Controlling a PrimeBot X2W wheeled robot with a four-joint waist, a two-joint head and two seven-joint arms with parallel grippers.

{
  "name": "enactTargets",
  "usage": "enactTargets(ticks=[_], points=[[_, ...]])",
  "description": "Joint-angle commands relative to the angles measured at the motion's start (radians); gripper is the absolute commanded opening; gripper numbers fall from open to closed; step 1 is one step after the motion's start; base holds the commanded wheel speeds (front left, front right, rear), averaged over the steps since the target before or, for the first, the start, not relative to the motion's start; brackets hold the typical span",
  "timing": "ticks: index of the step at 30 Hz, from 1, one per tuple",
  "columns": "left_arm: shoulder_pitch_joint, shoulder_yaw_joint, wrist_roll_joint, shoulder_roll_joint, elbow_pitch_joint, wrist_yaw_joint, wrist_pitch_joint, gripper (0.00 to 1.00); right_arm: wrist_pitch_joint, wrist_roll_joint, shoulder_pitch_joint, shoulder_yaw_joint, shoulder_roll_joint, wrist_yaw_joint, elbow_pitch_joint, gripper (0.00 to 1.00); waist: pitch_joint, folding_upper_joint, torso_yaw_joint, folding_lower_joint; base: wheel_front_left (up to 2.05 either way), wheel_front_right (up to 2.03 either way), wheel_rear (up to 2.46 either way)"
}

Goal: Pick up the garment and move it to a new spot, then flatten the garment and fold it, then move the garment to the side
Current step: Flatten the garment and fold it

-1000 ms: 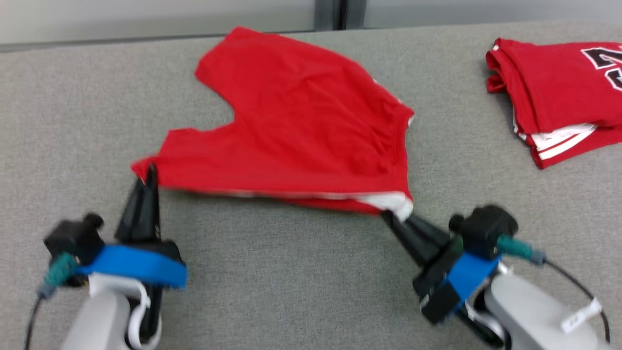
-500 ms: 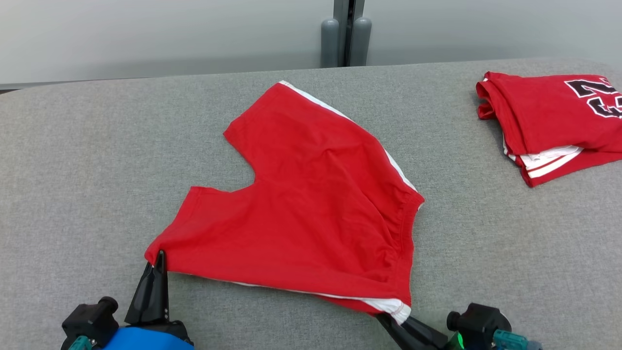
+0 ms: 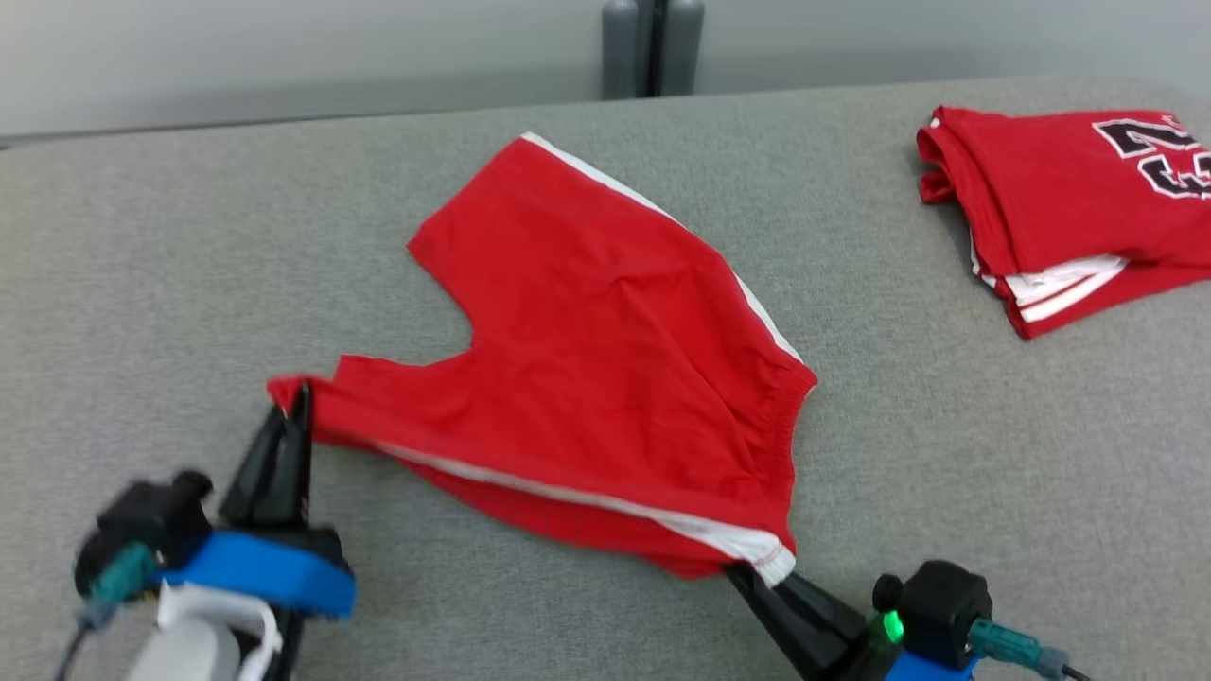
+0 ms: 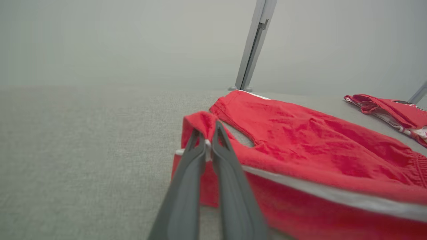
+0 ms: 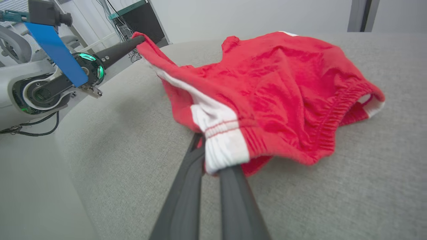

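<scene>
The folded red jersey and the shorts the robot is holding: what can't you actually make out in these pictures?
- Jersey: head view, the right edge cuts off its black number.
- Shorts: underside hidden by their own top layer, in every view.
- Right gripper: head view, the bottom edge cuts off its body; right wrist view, the white waistband covers its fingertips.
- Left gripper: head view, its wrist is blurred.

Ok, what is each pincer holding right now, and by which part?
Both hold the red fabric shorts: the left pincer pinches a leg-hem corner, the right pincer the white-striped waistband corner.
</scene>
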Motion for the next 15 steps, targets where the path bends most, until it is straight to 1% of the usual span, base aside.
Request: enactTargets(ticks=[1, 8, 10, 15], points=[[-0.048, -0.001, 0.010, 0.015, -0.003, -0.003, 0.007, 0.00, -0.007, -0.012, -0.022, -0.012, 0.009, 0.000, -0.008, 0.00, 0.016, 0.0000, -0.005, 0.0000, 0.00, 0.00, 0.00], [-0.278, -0.029, 0.048, 0.088, 0.015, -0.028, 0.083, 0.00, -0.024, -0.059, -0.105, -0.084, 0.063, 0.000, -0.030, 0.00, 0.122, 0.0000, -0.068, 0.0000, 0.00, 0.00, 0.00], [-0.347, -0.049, 0.061, 0.111, 0.028, -0.036, 0.111, 0.00, -0.030, -0.072, -0.131, -0.113, 0.082, 0.000, -0.035, 0.00, 0.153, 0.0000, -0.085, 0.0000, 0.00, 0.00, 0.00], [-0.522, -0.100, 0.076, 0.160, 0.073, -0.048, 0.175, 0.00, -0.042, -0.099, -0.197, -0.142, 0.126, 0.000, -0.026, 0.00, 0.225, 0.0000, -0.129, 0.0000, 0.00, 0.00, 0.00]])
